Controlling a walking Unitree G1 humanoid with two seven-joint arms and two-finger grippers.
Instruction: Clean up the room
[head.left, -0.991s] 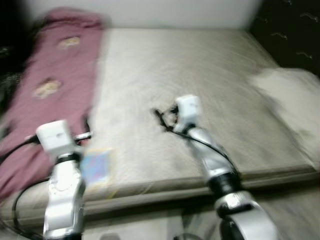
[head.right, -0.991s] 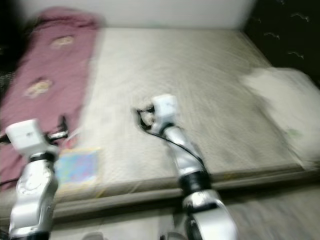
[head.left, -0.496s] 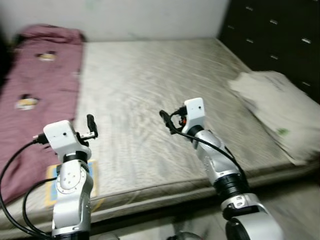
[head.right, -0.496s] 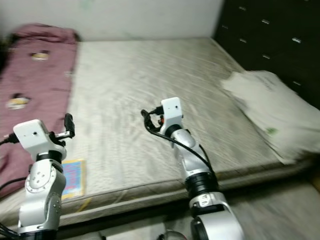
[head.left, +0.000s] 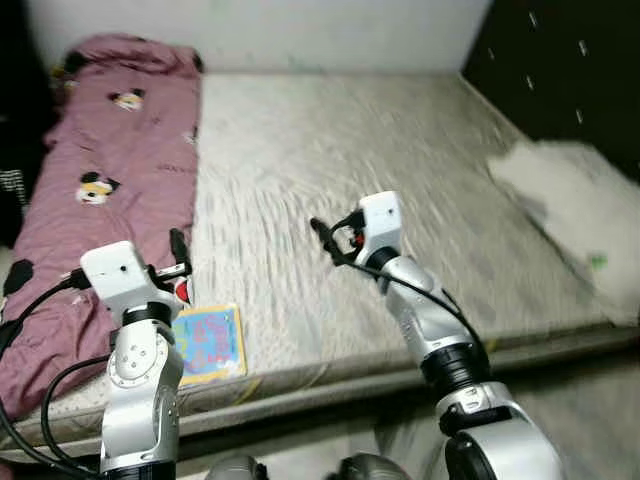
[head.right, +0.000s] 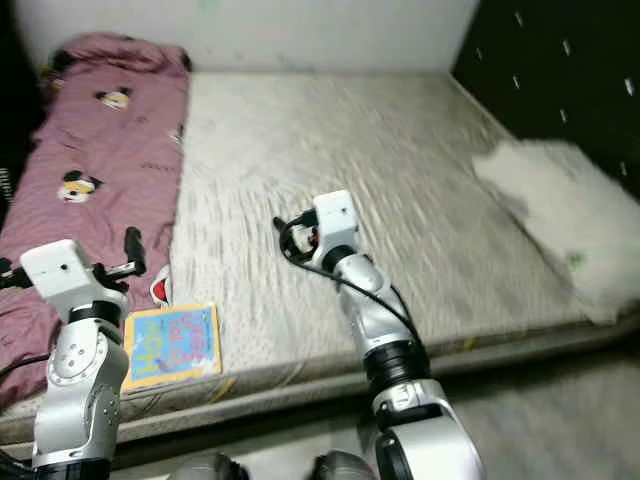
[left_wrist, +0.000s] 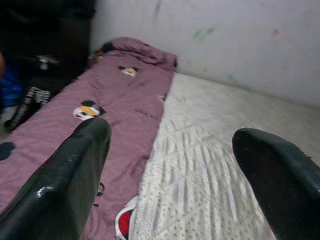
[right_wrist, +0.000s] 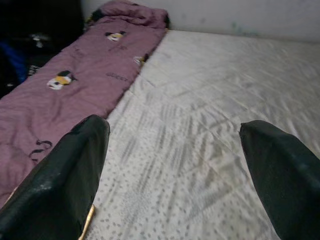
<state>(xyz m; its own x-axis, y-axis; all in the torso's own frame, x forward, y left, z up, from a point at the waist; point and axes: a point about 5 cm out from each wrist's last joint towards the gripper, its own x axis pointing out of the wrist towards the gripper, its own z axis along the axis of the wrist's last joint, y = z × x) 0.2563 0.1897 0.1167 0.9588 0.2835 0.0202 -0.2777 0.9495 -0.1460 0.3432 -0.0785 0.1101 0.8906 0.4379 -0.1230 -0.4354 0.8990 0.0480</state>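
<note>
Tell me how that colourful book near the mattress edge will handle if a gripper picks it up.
The book looks thin and lies flat on the mattress, so it is probably light but hard to get fingers under. Its cover seems glossy, so possibly slippery. Held by one edge, it may flex or fall open.

Head pair: looking forward and down from above the bed's near edge, over mattress (head.left: 330, 150), purple blanket (head.left: 110, 170) on the left, pale pillow (head.left: 570, 215) on the right; same scene in both, slightly offset sideways. Left wrist: low and close over the blanket's edge, facing the far wall (left_wrist: 240, 40) between spread black fingers (left_wrist: 75, 175). Right wrist: likewise low, aimed along mattress and blanket. Shared by all four: blanket, mattress.
</note>
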